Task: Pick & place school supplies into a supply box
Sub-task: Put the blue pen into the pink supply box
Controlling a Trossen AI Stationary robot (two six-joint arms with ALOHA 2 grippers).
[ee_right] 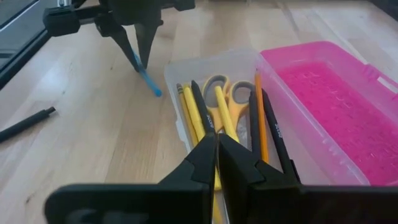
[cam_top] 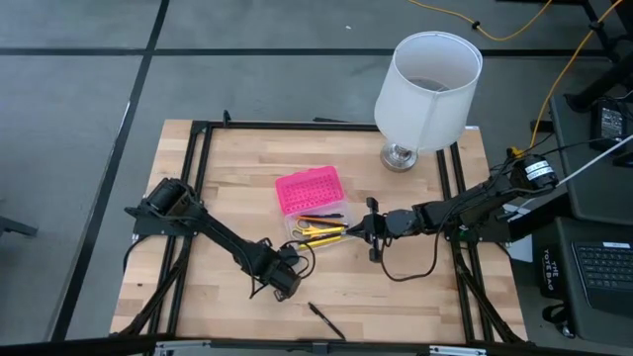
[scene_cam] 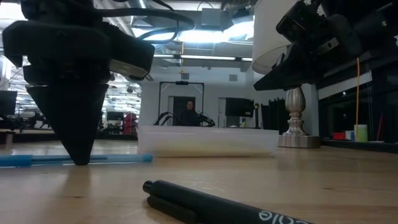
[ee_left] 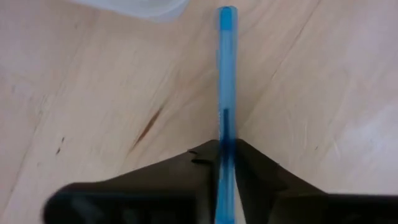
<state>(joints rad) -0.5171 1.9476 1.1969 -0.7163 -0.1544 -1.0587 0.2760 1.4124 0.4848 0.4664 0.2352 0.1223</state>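
You had 4 views. The high camera looked straight down on the whole desk (cam_top: 396, 297) from well above. The low one sat at desk-top level, facing across into the room, with a black pen (scene_cam: 211, 208) very near its lens. The left wrist camera pointed down, close over the blue pen (ee_left: 226, 81). The right wrist camera looked past its own claw (ee_right: 217, 155) over the supply box (ee_right: 323, 106) toward the left claw (ee_right: 142, 53). All views but the high one shared that blue pen.
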